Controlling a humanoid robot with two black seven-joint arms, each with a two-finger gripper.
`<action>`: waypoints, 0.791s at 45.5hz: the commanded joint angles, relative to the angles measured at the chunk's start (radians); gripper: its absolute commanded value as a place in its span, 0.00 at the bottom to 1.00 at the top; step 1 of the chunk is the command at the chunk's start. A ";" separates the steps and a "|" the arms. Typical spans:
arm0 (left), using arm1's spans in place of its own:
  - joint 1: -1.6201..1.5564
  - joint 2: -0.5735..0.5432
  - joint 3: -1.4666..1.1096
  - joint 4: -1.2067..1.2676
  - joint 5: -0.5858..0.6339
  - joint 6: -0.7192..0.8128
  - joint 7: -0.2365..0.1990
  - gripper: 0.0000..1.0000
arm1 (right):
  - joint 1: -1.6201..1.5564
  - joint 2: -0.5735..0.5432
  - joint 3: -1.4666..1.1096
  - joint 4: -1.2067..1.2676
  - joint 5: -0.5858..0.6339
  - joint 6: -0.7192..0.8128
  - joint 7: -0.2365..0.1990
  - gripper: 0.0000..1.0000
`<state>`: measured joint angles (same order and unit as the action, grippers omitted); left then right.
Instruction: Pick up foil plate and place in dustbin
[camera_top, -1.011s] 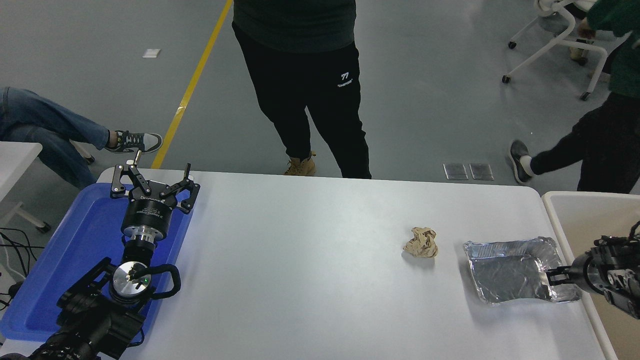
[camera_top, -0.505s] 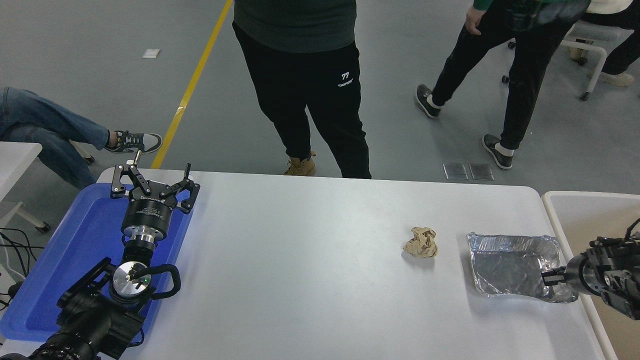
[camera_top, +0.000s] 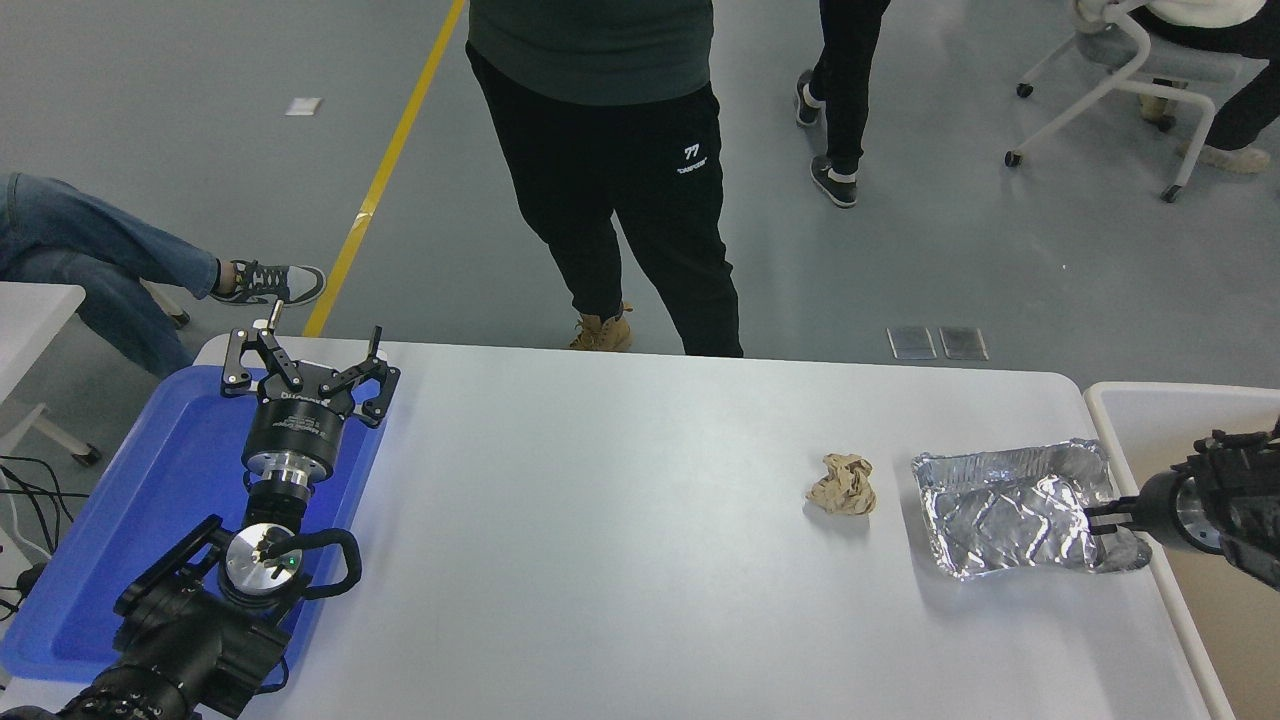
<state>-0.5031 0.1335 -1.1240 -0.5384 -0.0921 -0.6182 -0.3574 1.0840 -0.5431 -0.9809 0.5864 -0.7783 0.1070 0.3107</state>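
Shiny silver crinkled foil plate (camera_top: 1010, 510) near the white worktop's (camera_top: 620, 520) right edge, right side tipped up — pinched at its right rim by the black right hand (camera_top: 1100, 517), clenched on the foil. Just to the right, large beige dustbin (camera_top: 1105, 440) with pale rounded rim, beside the worktop. Left of the plate and apart from it, small crumpled tan paper ball (camera_top: 843, 485). Far left — flat blue plastic tray (camera_top: 150, 500) under the parked left hand (camera_top: 305, 362), fingers spread. Beyond the far edge, person in black trousers (camera_top: 620, 180).
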 joint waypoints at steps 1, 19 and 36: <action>0.000 0.000 0.001 0.000 0.000 0.000 0.000 1.00 | 0.175 -0.084 -0.079 0.197 -0.009 0.036 0.011 0.00; -0.002 0.000 0.001 0.000 0.002 -0.002 0.002 1.00 | 0.569 -0.233 -0.188 0.619 -0.131 0.149 -0.001 0.00; -0.002 0.000 0.001 0.000 0.002 -0.002 0.002 1.00 | 0.899 -0.255 -0.312 0.774 -0.131 0.359 0.002 0.00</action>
<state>-0.5044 0.1335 -1.1229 -0.5385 -0.0905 -0.6199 -0.3556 1.7811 -0.7774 -1.2275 1.2694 -0.9000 0.3255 0.3110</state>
